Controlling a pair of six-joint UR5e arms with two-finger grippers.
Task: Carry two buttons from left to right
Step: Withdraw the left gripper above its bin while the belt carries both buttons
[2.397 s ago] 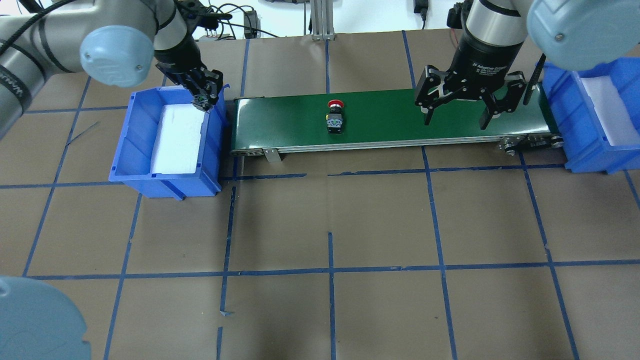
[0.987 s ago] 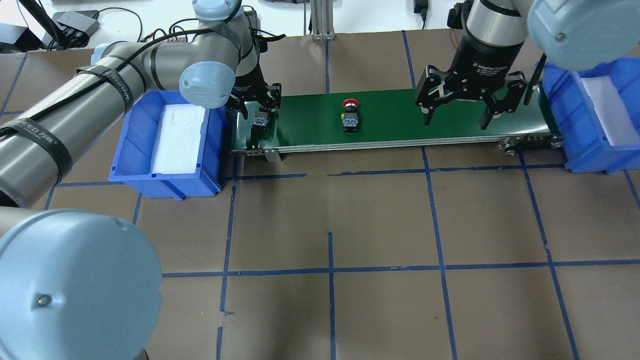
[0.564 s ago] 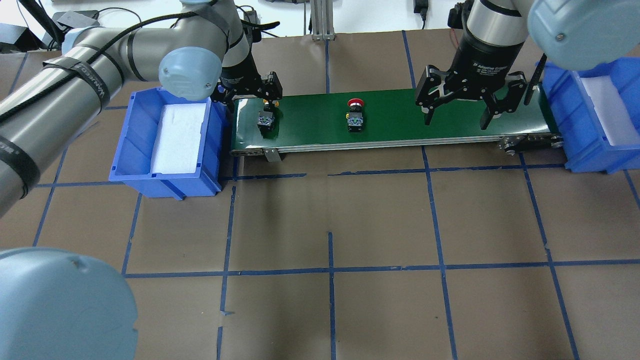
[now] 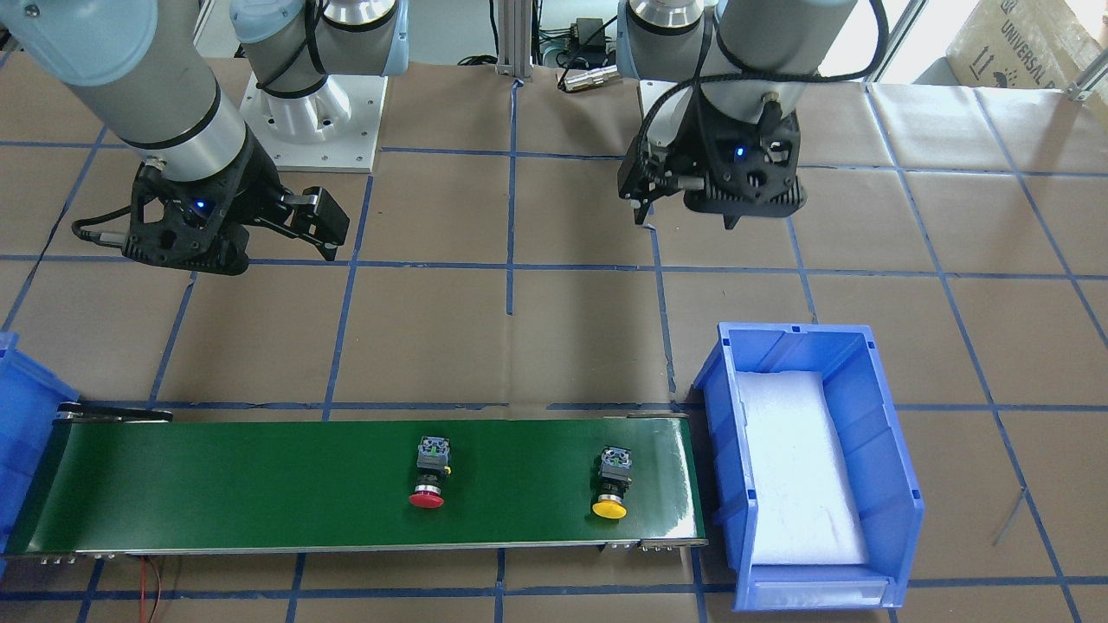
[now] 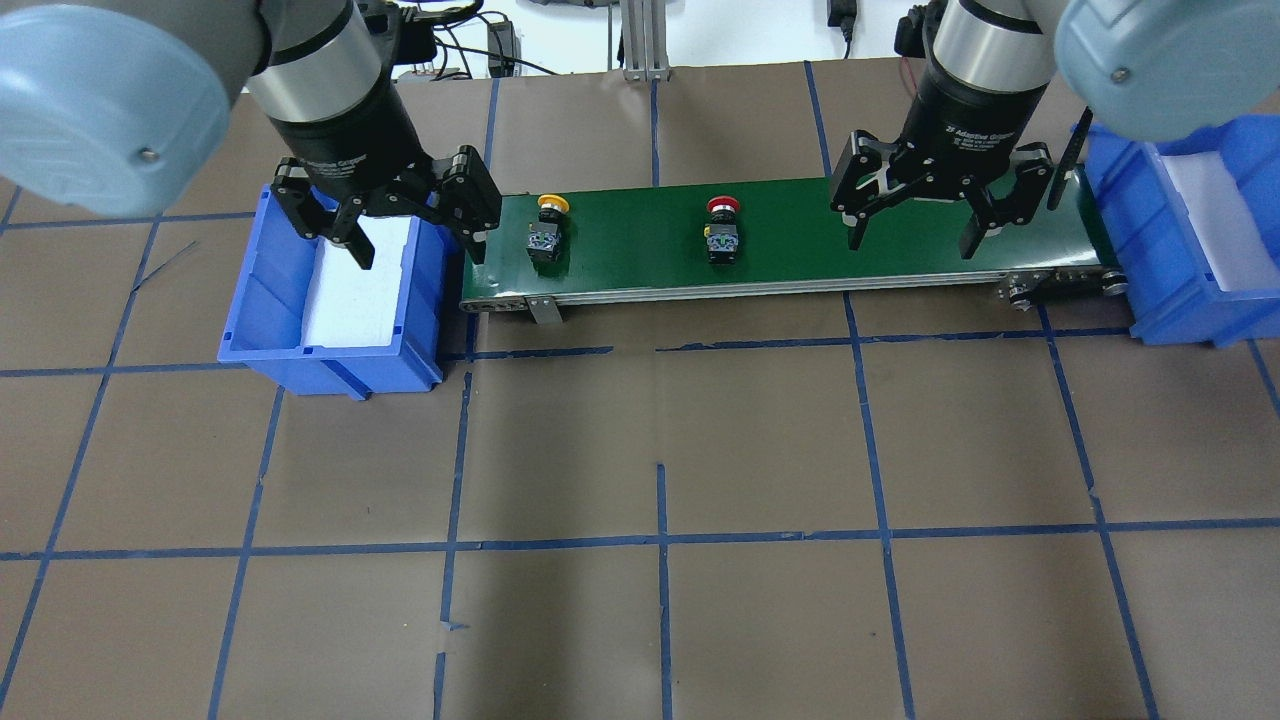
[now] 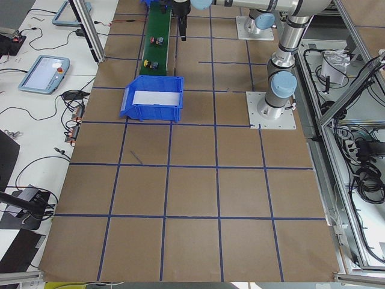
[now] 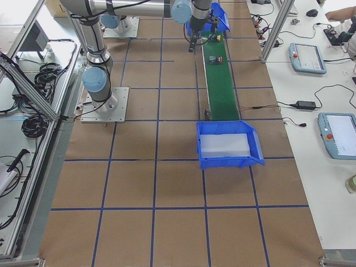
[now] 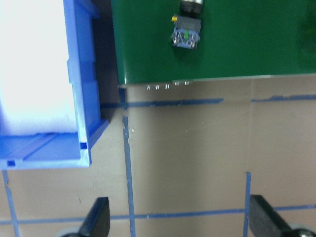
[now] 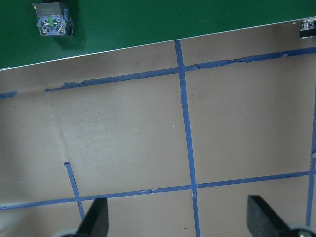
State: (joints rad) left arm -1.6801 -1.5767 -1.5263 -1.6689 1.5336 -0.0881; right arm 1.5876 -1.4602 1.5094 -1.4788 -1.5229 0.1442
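The yellow button (image 5: 546, 232) lies on its side at the left end of the green conveyor belt (image 5: 620, 250). It also shows in the front view (image 4: 612, 484) and the left wrist view (image 8: 186, 34). The red button (image 5: 722, 236) lies near the belt's middle and also shows in the front view (image 4: 430, 476) and the right wrist view (image 9: 52, 24). My left gripper (image 5: 420, 245) is open and empty, raised over the table in front of the belt's left end. My right gripper (image 5: 912, 243) is open and empty above the table in front of the belt, right of the red button.
A blue bin (image 5: 250, 290) lined with white foam stands at the belt's left end. A second blue bin (image 5: 1180, 300) stands at its right end. The table is brown paper with a blue tape grid.
My left gripper set the yellow button on the belt's left end, opened, and drew back up over the table in front of the belt. Both buttons have shifted right along the belt. My right gripper has not moved.
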